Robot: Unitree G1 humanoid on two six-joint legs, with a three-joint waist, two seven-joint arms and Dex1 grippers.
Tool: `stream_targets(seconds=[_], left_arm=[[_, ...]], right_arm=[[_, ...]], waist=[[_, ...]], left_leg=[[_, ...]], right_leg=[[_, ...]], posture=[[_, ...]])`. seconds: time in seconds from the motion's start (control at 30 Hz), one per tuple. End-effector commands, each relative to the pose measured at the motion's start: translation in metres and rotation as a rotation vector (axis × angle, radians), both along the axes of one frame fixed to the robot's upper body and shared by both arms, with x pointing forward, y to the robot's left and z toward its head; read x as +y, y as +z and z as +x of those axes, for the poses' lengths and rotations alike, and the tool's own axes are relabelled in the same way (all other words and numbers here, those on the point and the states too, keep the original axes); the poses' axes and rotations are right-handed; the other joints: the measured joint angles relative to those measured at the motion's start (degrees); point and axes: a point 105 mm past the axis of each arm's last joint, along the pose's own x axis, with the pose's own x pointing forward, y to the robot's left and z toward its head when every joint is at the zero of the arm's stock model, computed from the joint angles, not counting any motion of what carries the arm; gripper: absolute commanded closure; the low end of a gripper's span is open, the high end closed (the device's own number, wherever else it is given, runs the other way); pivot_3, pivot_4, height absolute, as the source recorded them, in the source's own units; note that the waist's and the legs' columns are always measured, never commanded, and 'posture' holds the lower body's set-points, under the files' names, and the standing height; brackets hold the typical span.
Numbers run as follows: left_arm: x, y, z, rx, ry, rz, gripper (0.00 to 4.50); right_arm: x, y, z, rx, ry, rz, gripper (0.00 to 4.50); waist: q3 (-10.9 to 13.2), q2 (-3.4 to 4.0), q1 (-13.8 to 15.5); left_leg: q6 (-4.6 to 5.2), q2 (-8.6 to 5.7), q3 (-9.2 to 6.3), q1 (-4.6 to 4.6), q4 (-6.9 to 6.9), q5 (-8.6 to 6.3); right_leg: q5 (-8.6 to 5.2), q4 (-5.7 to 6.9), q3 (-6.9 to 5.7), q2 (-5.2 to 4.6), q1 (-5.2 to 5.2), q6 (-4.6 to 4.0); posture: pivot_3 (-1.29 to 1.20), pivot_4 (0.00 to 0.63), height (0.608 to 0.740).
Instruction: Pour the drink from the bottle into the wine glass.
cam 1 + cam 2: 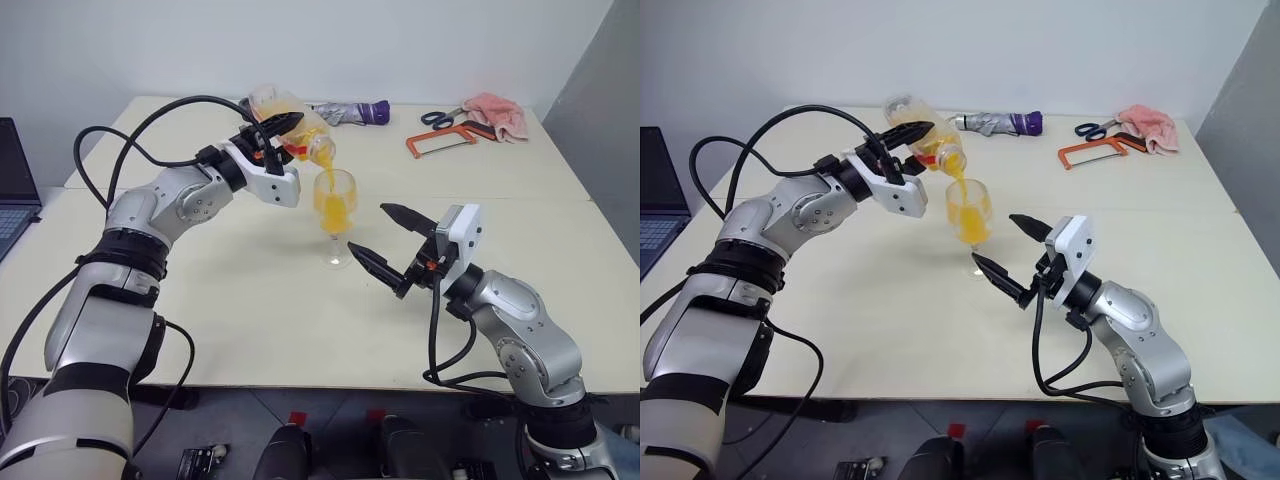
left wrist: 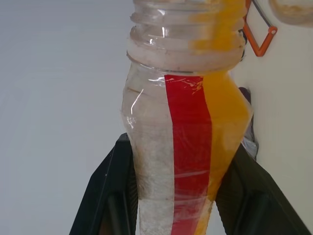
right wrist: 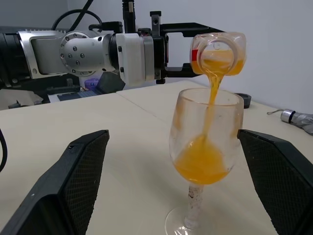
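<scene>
We've got the left gripper (image 1: 272, 130) clenched on the bottle (image 1: 290, 118), upper centre of the head views, tipped mouth-down over the glass (image 1: 335, 205). A stream of drink (image 3: 211, 95) runs from the neck into the bowl, and the glass sits mid-frame on the table (image 1: 300, 330), bowl roughly half full by our read. The cap's off.

The right gripper (image 1: 390, 245) is released, fingers spread wide, just right of the glass w/ stem and bowl showing between the fingers in the right wrist view; not touching it as far as we can see.

Risks, as we judge them:
- Overfill: the bottle has drink left, so if we hold the tilt too long the bowl tops out and spills.
- Stream drift: the mouth sits near the rim, so a wrist roll or tilt change could send the drink down the outside.
- Tip-over: nothing's steadying the glass, so a knock from the neck or the right fingers could topple it, thin stem, top-heavy w/ liquid.
- Drips on righting the bottle too slowly.
</scene>
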Motion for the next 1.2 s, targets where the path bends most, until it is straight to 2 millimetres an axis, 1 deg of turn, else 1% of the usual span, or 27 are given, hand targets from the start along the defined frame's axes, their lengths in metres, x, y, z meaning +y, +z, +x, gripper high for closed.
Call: stream_targets(seconds=[0.03,0.6,0.73,0.9,0.97,1.0,1.03,1.1,1.13,1.2], left_arm=[[0.000,0.024,-0.004,-0.080,-0.014,-0.007,2.82],[0.001,0.026,-0.004,-0.094,-0.013,-0.003,2.82],[0.002,0.024,-0.002,-0.077,-0.008,-0.025,2.82],[0.003,0.015,0.002,0.059,-0.019,-0.161,2.82],[0.003,0.008,0.004,0.174,-0.037,-0.297,2.82],[0.002,0.006,0.003,0.204,-0.047,-0.322,2.82],[0.003,0.003,0.004,0.266,-0.056,-0.402,2.82],[0.003,-0.002,0.003,0.336,-0.076,-0.458,2.82],[0.006,-0.003,0.004,0.398,-0.082,-0.547,2.83],[0.017,-0.008,0.004,0.481,-0.070,-0.660,2.83]], right_arm=[[0.003,0.011,-0.008,-0.051,0.019,0.011,0.00],[0.003,0.010,-0.008,-0.050,0.017,0.011,0.00],[0.003,0.010,-0.008,-0.050,0.017,0.010,0.00],[0.003,0.011,-0.009,-0.054,0.019,0.013,0.00],[0.004,0.012,-0.009,-0.057,0.024,0.016,0.00],[0.005,0.013,-0.009,-0.058,0.026,0.017,0.00],[0.005,0.013,-0.010,-0.062,0.032,0.014,0.00],[0.007,0.014,-0.011,-0.067,0.041,0.009,0.00],[0.008,0.015,-0.012,-0.072,0.049,0.004,0.00],[0.012,0.017,-0.017,-0.080,0.094,-0.023,0.00]], waist=[[0.0,0.00,0.0],[0.0,0.00,0.0],[0.0,0.00,0.0],[0.0,0.00,0.0],[0.0,0.02,0.0],[0.0,0.02,0.0],[0.0,0.02,-0.1],[0.0,0.02,-0.2],[0.0,0.01,-0.2],[0.0,0.01,-0.5]], left_leg=[[0.00,0.00,0.00,0.00,0.00,0.00],[0.00,0.00,0.01,0.00,0.00,0.00],[0.00,0.00,0.02,0.00,0.00,0.00],[0.00,-0.01,0.02,-0.02,0.03,0.00],[-0.06,0.00,0.03,0.00,0.02,0.03],[-0.16,0.02,0.02,0.00,0.03,0.09],[-0.18,0.02,0.02,-0.01,0.03,0.10],[-0.17,0.02,-0.01,0.01,0.03,0.10],[-0.18,0.03,-0.01,0.00,0.03,0.10],[-0.17,0.04,-0.04,-0.01,0.03,0.10]], right_leg=[[0.00,0.00,0.00,0.00,0.00,0.00],[0.00,0.00,0.00,0.00,0.00,0.00],[0.00,0.00,0.00,0.00,0.00,0.00],[0.00,0.01,-0.02,0.00,0.00,0.00],[0.00,0.02,0.01,-0.02,0.00,0.00],[0.00,0.03,0.00,-0.02,0.00,0.00],[0.00,0.03,0.00,-0.02,0.00,0.00],[0.00,0.04,0.02,-0.01,0.00,0.00],[0.00,0.03,0.01,0.00,0.00,0.00],[0.00,0.04,0.01,0.00,-0.01,0.00]], posture=[[0.00,0.150,0.740],[0.00,0.150,0.740],[0.00,0.150,0.740],[0.00,0.150,0.740],[0.00,0.150,0.740],[0.00,0.150,0.740],[0.00,0.150,0.740],[0.00,0.150,0.740],[0.00,0.150,0.740],[0.00,0.150,0.740]])
